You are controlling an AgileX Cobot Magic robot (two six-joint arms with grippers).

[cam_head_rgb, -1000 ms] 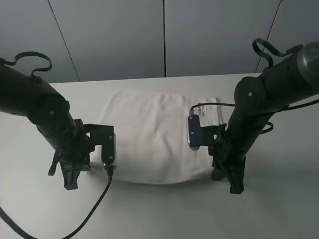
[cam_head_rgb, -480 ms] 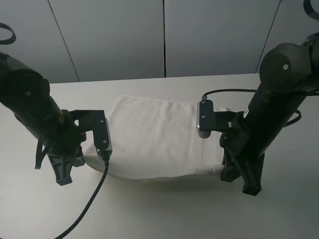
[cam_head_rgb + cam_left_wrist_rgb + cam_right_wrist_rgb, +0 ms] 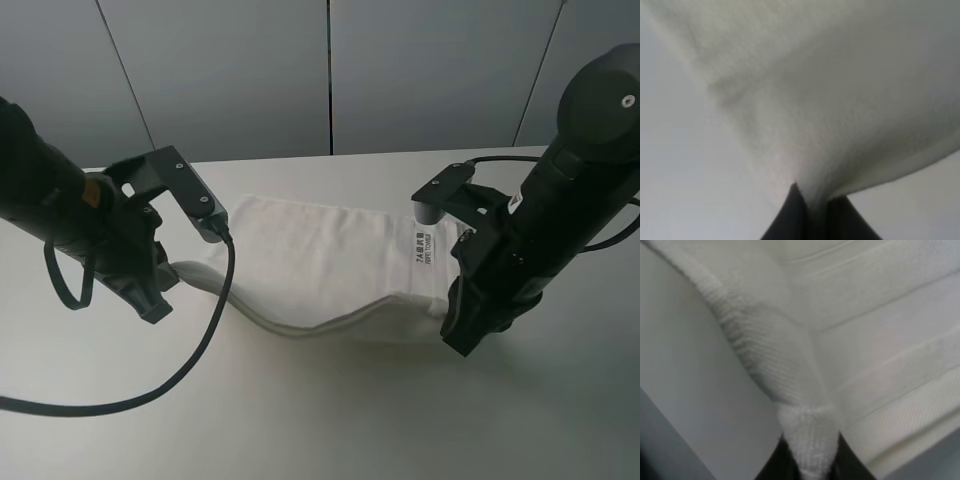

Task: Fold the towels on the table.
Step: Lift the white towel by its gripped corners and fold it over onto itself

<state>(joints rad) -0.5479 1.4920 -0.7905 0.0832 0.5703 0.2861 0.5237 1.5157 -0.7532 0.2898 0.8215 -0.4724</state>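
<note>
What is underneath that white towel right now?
The left claw and right claw hold the towel up by its near corners; only table shows beneath that raised edge. The far part lies flat, hiding whatever it covers.

A matte white surface [image 3: 330, 410] is seen, with one white towel [image 3: 320, 255] spread near its far edge, midway between the sides; the towel's near corners are raised off it.

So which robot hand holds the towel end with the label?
The right gripper: the grey-lettered label is on its end of the towel. The left gripper's end is plain.
</note>
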